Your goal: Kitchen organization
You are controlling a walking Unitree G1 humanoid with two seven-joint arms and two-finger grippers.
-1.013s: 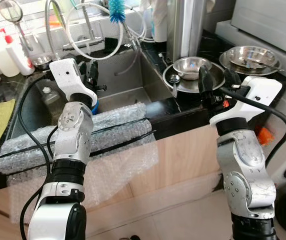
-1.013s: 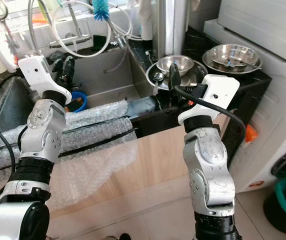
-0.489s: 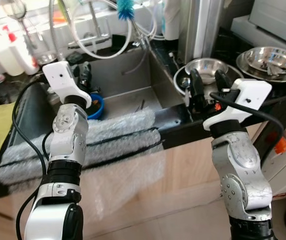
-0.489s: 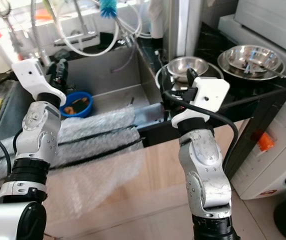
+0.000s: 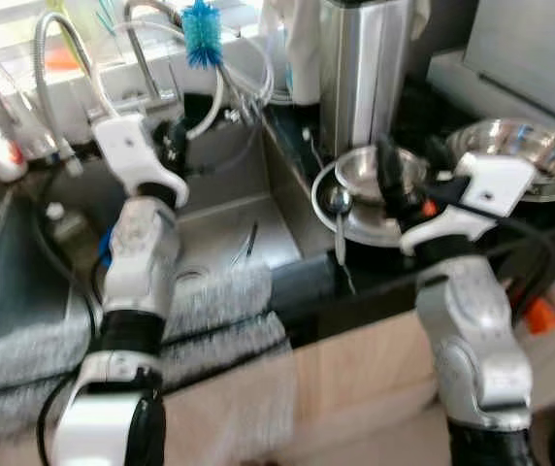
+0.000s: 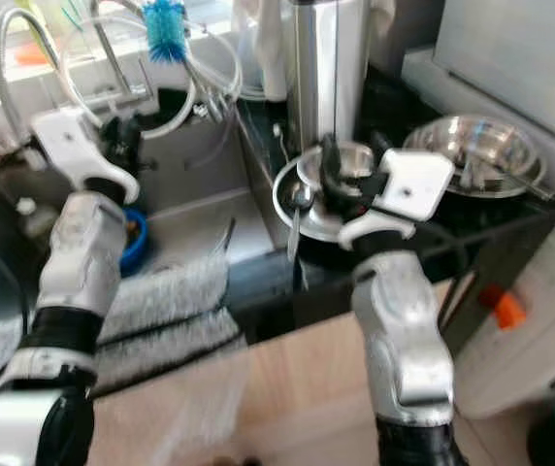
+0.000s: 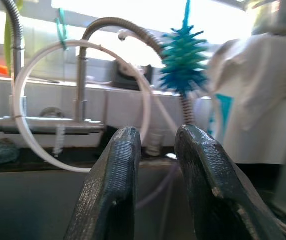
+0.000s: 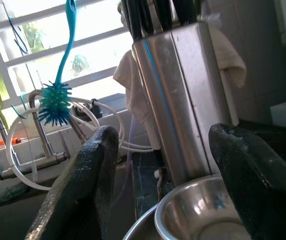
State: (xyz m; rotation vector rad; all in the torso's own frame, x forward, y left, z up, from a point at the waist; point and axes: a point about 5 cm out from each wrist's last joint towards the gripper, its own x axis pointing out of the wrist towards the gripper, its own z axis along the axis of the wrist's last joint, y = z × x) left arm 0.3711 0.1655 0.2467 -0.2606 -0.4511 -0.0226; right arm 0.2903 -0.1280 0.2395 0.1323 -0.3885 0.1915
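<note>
Currently: right gripper (image 8: 158, 185) spread wide, empty, above small steel bowl (image 5: 368, 169) resting on plate (image 5: 355, 223) beside sink (image 5: 229, 209). Left gripper (image 7: 155, 185) raised over sink, fingers narrowly parted, holding nothing. Blue bottle brush (image 5: 200, 31) hanging near faucet (image 7: 103, 30). Head views blurred.

One sink (image 5: 248, 209) sits at the centre, with one tap (image 7: 90, 45) at its twelve o'clock and one looped white hose (image 7: 28, 90) hung on it. One blue bottle brush (image 5: 200, 29) hangs at twelve o'clock. One blue bowl (image 6: 134, 243) lies in the sink at nine o'clock. One tall steel holder (image 8: 183, 95) stands at one o'clock, and one white cloth (image 8: 130, 80) hangs beside it. Two steel bowls: a small bowl (image 5: 370, 170) at three o'clock on one plate (image 6: 292, 218), and a wide bowl (image 5: 510, 146) further out at three o'clock. One ladle (image 5: 339, 218) rests on that plate. Two black-fingered grippers: left gripper (image 7: 155, 170), right gripper (image 8: 170, 170).
</note>
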